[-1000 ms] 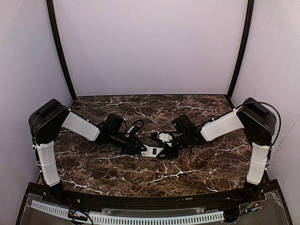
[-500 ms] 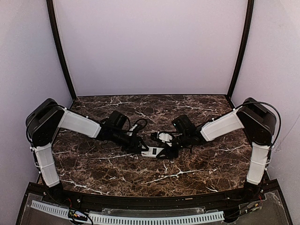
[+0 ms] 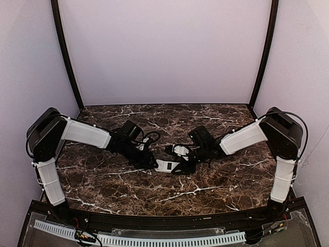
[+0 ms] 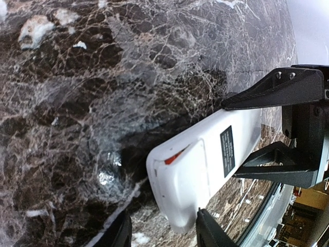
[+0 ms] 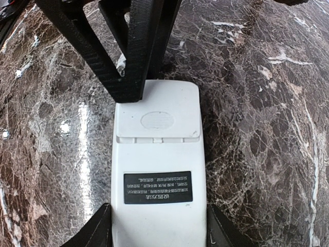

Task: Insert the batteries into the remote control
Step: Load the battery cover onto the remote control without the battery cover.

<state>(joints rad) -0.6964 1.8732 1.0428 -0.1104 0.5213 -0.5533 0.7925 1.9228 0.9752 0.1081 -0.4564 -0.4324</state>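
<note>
The remote control (image 3: 167,165) lies back up at the table's middle, its dark label (image 5: 158,187) showing. My right gripper (image 3: 184,165) is shut on its near end, fingers against both long sides in the right wrist view (image 5: 159,232). The cover plate (image 5: 157,119) sits over the battery bay at the far end. A sliver of an orange-red battery (image 4: 175,156) shows through a gap at the cover's edge; the rest of the batteries is hidden. My left gripper (image 3: 153,163) is open, its fingertips (image 4: 205,231) straddling the cover end (image 4: 180,190).
The dark marble table (image 3: 118,185) stretches around the remote, with pale walls behind and at both sides. The black front rail (image 3: 164,222) runs along the near edge. Both arms meet at the middle.
My left arm has shifted a little and its gripper has opened wider at the remote's cover end. The right arm and the remote have stayed put.
</note>
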